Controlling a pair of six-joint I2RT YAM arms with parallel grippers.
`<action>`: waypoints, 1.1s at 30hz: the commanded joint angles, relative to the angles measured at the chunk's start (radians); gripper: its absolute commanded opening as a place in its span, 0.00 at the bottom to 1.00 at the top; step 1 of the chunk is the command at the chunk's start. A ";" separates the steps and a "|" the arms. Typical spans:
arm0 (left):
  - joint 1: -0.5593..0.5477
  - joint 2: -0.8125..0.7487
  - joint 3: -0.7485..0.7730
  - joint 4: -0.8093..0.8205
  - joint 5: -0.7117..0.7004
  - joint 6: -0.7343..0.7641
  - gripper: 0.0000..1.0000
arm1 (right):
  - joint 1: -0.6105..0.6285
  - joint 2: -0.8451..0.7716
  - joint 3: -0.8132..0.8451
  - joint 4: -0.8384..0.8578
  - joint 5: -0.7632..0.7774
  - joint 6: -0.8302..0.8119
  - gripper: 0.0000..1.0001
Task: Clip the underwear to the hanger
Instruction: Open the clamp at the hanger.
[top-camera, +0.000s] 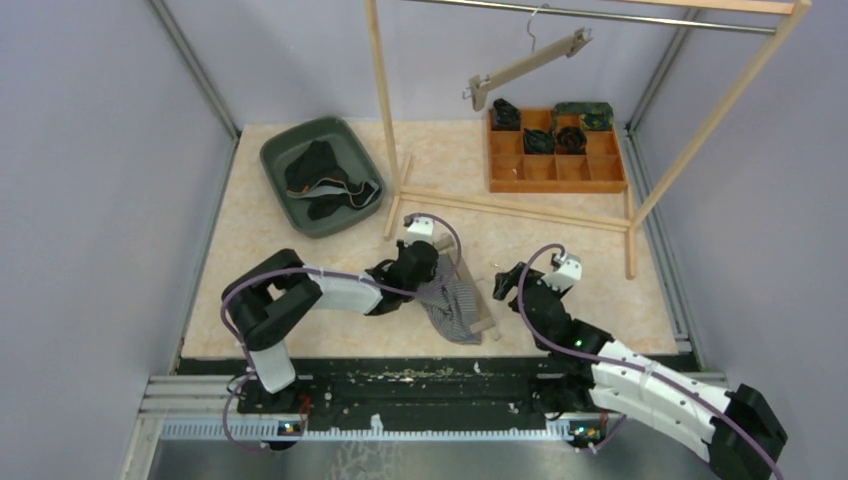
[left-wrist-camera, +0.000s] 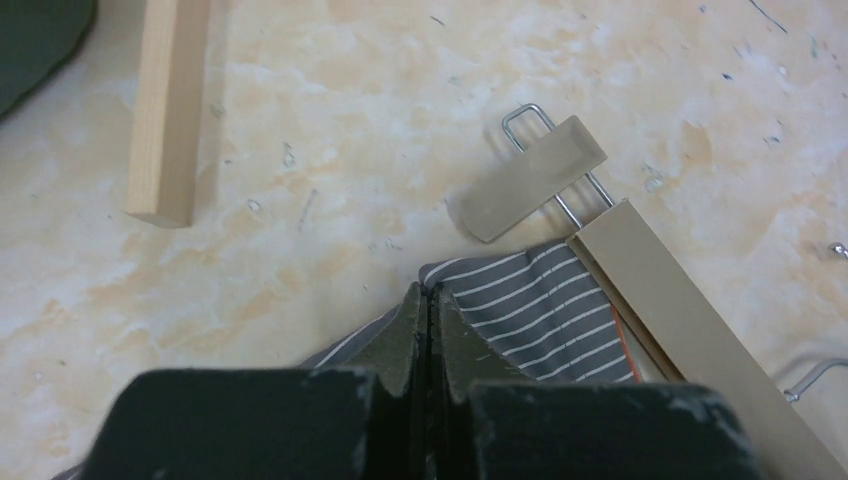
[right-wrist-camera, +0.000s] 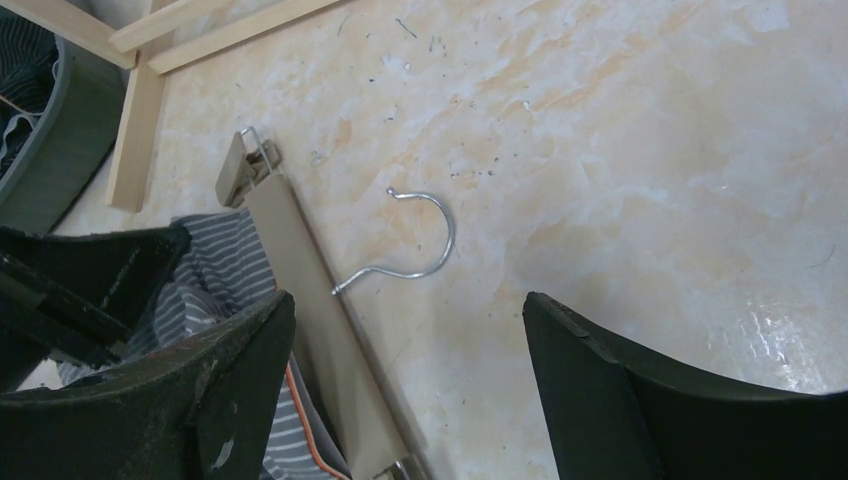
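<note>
The left gripper (left-wrist-camera: 430, 295), jaws pinching the underwear (left-wrist-camera: 540, 300), should feed it under the hanger (left-wrist-camera: 690, 310) clip (left-wrist-camera: 535, 178) while the right gripper (right-wrist-camera: 407, 300), jaws spread, opens it.

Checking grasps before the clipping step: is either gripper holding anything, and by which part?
The left gripper is shut on the striped underwear, pinching its edge near the clip of the hanger. The right gripper is open, holding nothing.

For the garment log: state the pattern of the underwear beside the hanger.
Grey with thin white stripes; the underwear shows best in the left wrist view.
</note>
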 joint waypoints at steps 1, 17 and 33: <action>0.071 0.031 0.036 0.067 0.062 0.054 0.00 | -0.018 0.019 0.013 0.072 -0.028 -0.021 0.84; 0.057 -0.130 0.096 -0.091 0.186 0.046 0.62 | -0.038 0.069 0.019 0.112 -0.075 -0.043 0.84; -0.182 0.059 0.155 -0.297 0.033 -0.147 0.59 | -0.057 -0.156 0.026 -0.084 -0.025 -0.032 0.83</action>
